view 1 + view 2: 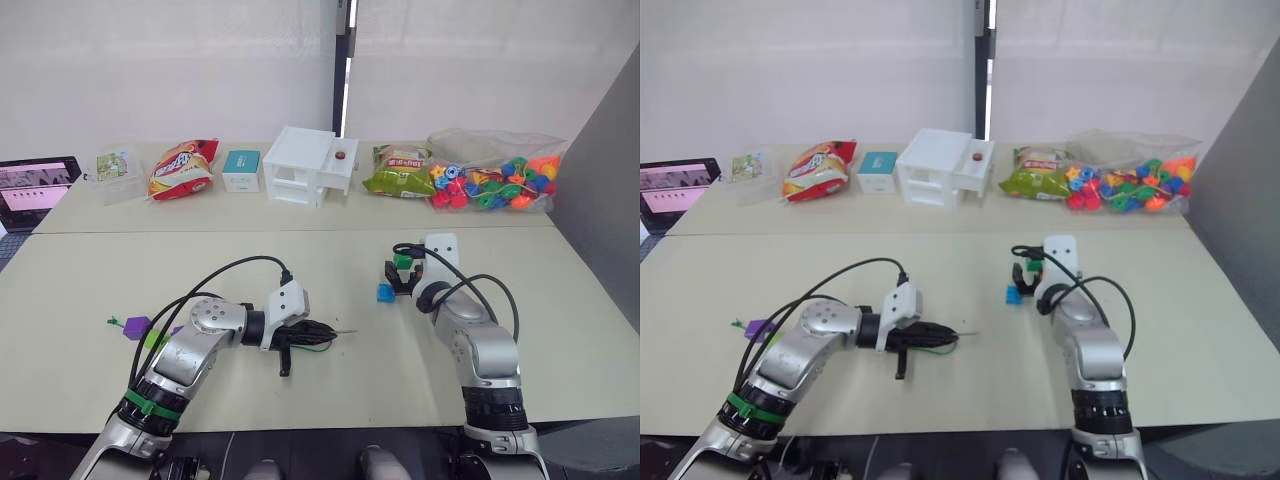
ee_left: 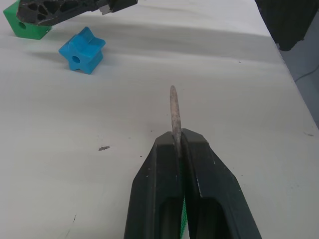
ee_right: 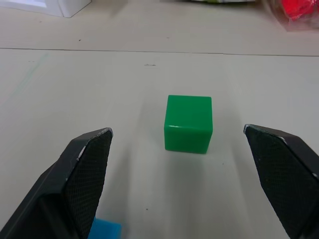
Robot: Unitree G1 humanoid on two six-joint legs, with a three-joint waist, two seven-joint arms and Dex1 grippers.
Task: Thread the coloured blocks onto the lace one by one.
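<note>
My left gripper [image 2: 182,144] pinches the lace [image 2: 173,112] tip; right gripper [image 3: 187,144] gapes around the green block [image 3: 188,123], blue block [image 2: 81,50] beside it; snack-bag print probably unreadable.

You have a beige table [image 1: 560,330] with a green block [image 3: 188,123], blue block [image 1: 385,293], purple block [image 1: 137,327], snack bags [image 1: 182,168], white box [image 1: 308,166] and bead bag [image 1: 495,180].

Between your right end effector [image 3: 187,164] fingers, spread wide, the green block [image 3: 188,123] sits with bare table [image 1: 330,260] on either side. The blue block [image 1: 385,293] lies just beside that approach. Ahead of the lace [image 2: 174,112] tip, the table is open toward both blocks.
</note>
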